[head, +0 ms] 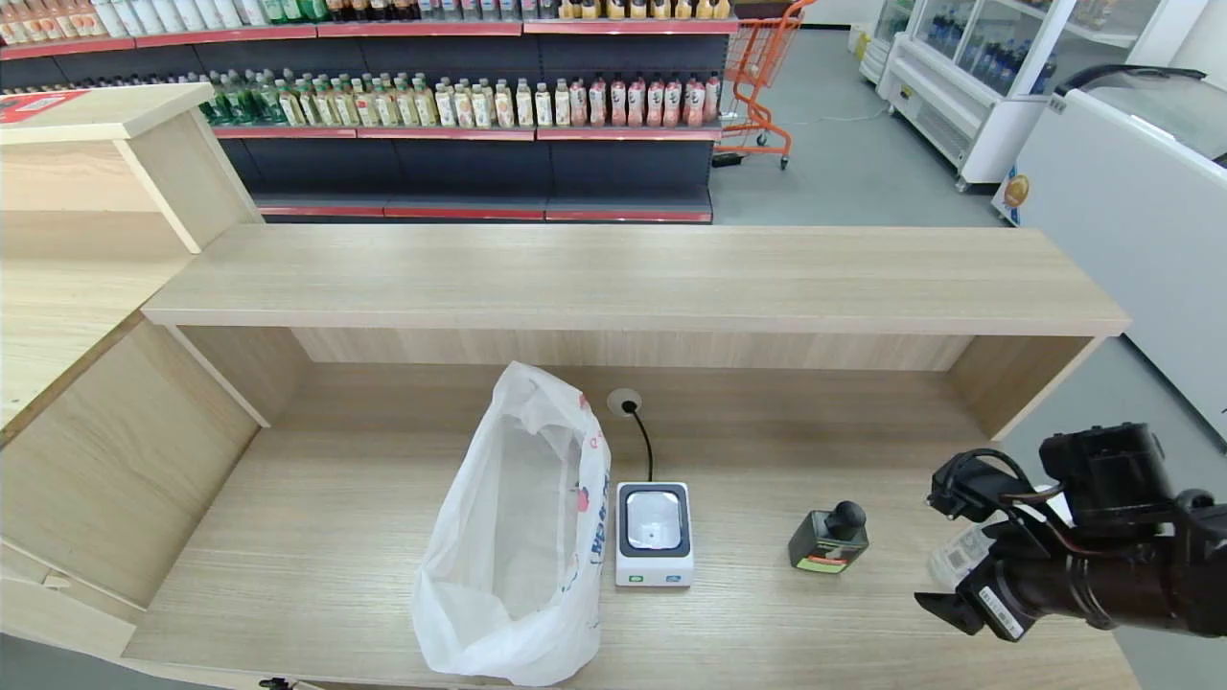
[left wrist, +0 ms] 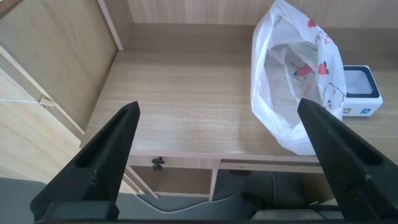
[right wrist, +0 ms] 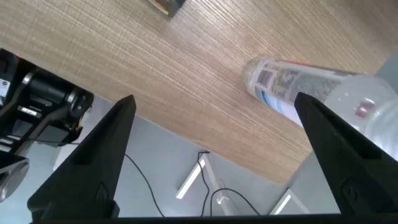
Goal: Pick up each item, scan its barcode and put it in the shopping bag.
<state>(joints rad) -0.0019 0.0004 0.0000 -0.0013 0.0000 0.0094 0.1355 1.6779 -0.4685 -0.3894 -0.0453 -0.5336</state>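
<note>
Right gripper [right wrist: 214,109] gapes wide, empty, over a clear bottle [right wrist: 292,84] lying (on its side) by the counter [right wrist: 124,56] edge; left gripper [left wrist: 217,112] is equally spread, holding nothing.

The counter [head: 288,575] bears one shopping bag [head: 518,537], one scanner [head: 654,532], one dark bottle [head: 829,541] and one clear bottle [right wrist: 305,87] (so two bottles, four things in all).

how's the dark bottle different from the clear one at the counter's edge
The dark bottle is squat and opaque with a round black cap; the clear bottle is longer and see-through. The dark bottle looks upright, while the clear bottle lies on its side. The dark bottle sits just right of the scanner; the clear bottle is farther right, by the edge. Both rest on the counter, not yet bagged.
</note>
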